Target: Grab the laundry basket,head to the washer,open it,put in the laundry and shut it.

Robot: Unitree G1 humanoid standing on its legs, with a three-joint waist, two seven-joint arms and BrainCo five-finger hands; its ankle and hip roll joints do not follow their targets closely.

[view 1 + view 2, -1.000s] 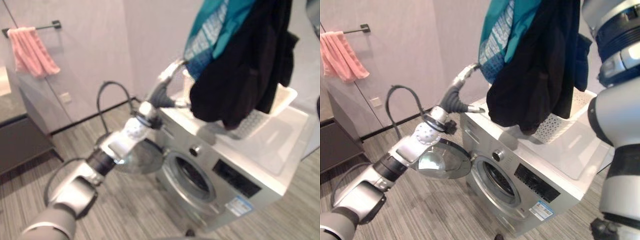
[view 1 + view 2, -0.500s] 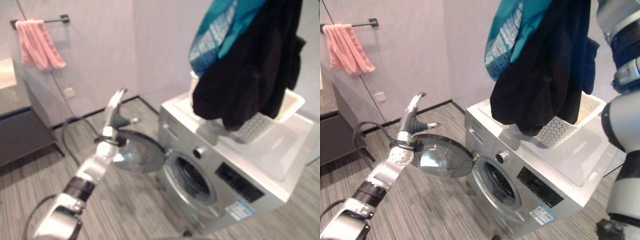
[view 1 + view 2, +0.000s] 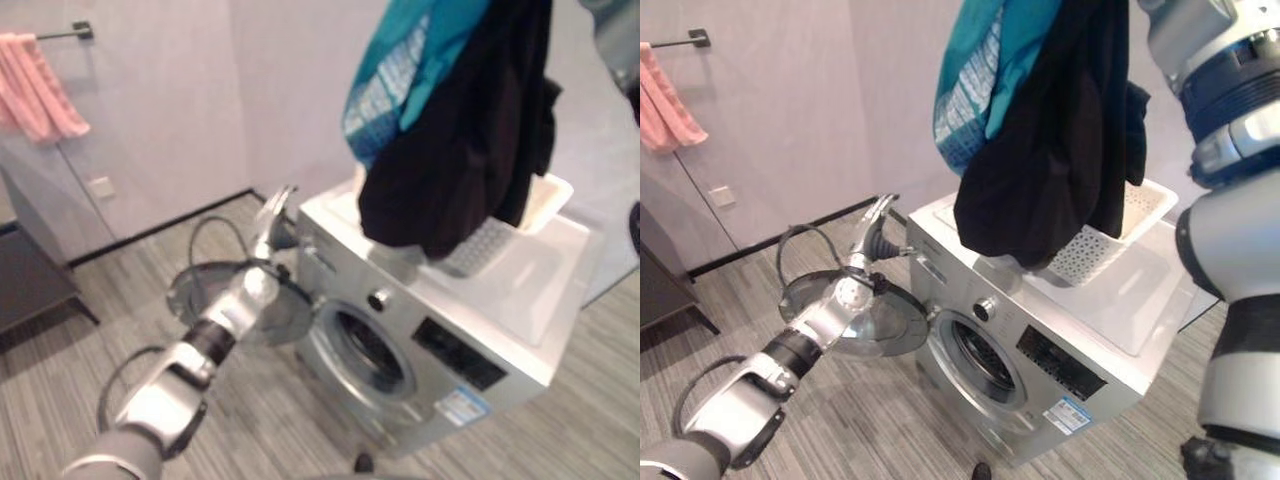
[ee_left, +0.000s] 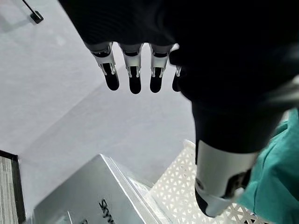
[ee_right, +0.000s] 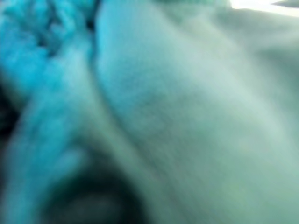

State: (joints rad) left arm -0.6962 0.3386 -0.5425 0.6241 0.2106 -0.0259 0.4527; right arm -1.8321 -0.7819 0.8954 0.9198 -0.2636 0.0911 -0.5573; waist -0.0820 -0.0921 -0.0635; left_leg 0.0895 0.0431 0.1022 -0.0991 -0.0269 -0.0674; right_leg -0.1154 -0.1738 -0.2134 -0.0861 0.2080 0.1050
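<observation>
I see the washer point(image 3: 1040, 350) ahead with its round door point(image 3: 855, 320) swung open to the left. Teal and black laundry point(image 3: 1040, 130) hangs high above the white basket point(image 3: 1110, 235) on the washer's top. My left hand point(image 3: 877, 225), fingers straight, sits by the washer's near-left corner. I cannot tell my right hand's grip; cloth covers its view.

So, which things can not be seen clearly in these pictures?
- Right hand: hidden in both eye views by the top edge and the hanging clothes; the right wrist view gives blurred teal cloth, so its grip cannot be told.
- Drum inside the washer: dark behind the opening; whether laundry is inside cannot be told.
- Basket: mostly covered by the clothes, so its contents are hidden.
- Towel: cut off by the left edge.
</observation>
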